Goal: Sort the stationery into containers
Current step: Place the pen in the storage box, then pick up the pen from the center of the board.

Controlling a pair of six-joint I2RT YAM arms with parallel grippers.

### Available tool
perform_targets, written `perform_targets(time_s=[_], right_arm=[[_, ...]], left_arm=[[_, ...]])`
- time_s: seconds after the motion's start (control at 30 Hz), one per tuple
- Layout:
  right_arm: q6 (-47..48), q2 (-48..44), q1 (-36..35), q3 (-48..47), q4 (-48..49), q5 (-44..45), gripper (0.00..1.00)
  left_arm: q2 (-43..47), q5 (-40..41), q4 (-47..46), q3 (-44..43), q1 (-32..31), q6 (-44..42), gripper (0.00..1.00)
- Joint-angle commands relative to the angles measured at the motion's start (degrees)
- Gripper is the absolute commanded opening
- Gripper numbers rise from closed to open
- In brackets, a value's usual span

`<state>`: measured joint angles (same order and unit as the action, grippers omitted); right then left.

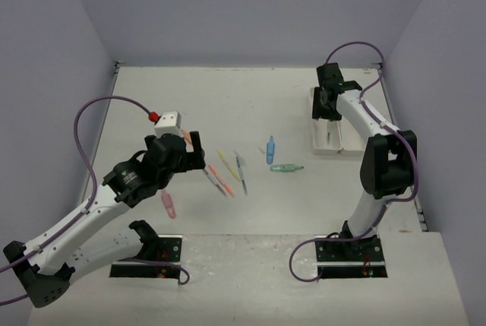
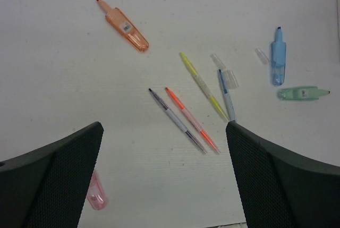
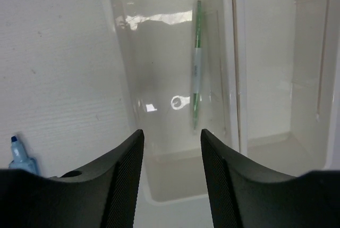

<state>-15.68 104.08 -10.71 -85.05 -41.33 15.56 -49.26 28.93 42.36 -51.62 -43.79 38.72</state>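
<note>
Top view: left hand (image 1: 194, 155) wide open, empty, hovers by loose pens (image 1: 225, 172); left arm nearer them. Right hand (image 1: 328, 102) well apart, above container (image 1: 325, 144).
Left wrist: grey pen (image 2: 176, 120) and orange pen (image 2: 191, 119) lie just ahead between jaws, long axes diagonal, near-parallel.
Right wrist: right hand part-open, holds nothing; green pen (image 3: 195, 74) lies lengthwise inside container.

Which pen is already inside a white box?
The thin green pen, lying in the left tray. The rest lie out on the table.

My left arm (image 1: 83, 223) and right arm (image 1: 363, 115): white links, black joints, one purple cable looped off each. The fingers (image 2: 48, 180): black, fine-textured.
</note>
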Motion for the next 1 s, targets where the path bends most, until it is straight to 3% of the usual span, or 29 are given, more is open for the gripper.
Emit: perform_targets(time_s=[0.0, 0.17, 0.23, 0.53, 0.97], right_arm=[[-0.13, -9.7, -10.94, 0.24, 0.97, -3.56, 0.46], [-0.12, -9.04, -21.9, 2.76, 6.89, -10.83, 0.34], [-1.54, -7.4, -26.17, 2.51, 7.4, -12.13, 0.34], [-16.15, -0.23, -42.04, 2.41, 3.76, 0.26, 0.28], [-20.69, 8.63, -45.45, 2.17, 2.83, 1.08, 0.2]], left_arm=[[2.68, 3.46, 3.91, -1.65, 0.2, -0.75, 1.0], [5.67, 5.5, 6.19, -2.5, 0.11, -1.12, 1.0], [7.59, 5.74, 5.49, -1.39, 0.2, -1.71, 1.0], [10.57, 6.54, 4.01, 0.29, 0.2, -0.53, 1.0], [10.32, 5.29, 3.18, 0.63, 0.2, -1.34, 1.0]])
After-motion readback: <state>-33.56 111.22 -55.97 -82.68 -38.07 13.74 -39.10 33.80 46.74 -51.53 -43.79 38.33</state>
